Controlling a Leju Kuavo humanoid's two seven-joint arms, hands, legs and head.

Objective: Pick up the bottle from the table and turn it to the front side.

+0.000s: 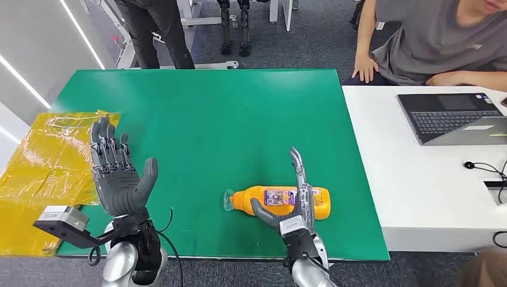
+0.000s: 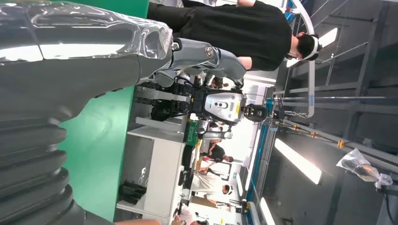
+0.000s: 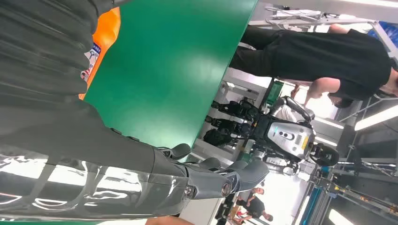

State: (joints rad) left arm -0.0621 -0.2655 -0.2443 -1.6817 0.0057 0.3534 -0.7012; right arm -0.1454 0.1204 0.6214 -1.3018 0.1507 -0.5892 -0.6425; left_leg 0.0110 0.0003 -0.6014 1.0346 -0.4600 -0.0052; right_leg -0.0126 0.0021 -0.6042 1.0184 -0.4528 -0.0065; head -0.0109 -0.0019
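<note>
An orange bottle (image 1: pixel 269 200) with a clear cap and a printed label lies on its side on the green table (image 1: pixel 209 119), cap pointing left, near the front edge. My right hand (image 1: pixel 293 206) stands edge-up over the bottle's right half, fingers straight and pointing away from me, thumb reaching across in front of the bottle; it holds nothing. In the right wrist view a strip of the orange bottle (image 3: pixel 101 44) shows beside the right hand (image 3: pixel 141 183). My left hand (image 1: pixel 116 173) is raised at the table's front left, fingers spread and empty; the left hand (image 2: pixel 84 51) fills the near side of its wrist view.
A yellow plastic sheet (image 1: pixel 42 161) lies on the table's left side. A white desk (image 1: pixel 430 179) with a laptop (image 1: pixel 454 116) adjoins on the right, where a person in grey (image 1: pixel 430 42) sits. Another person in black (image 1: pixel 152 30) stands behind the table.
</note>
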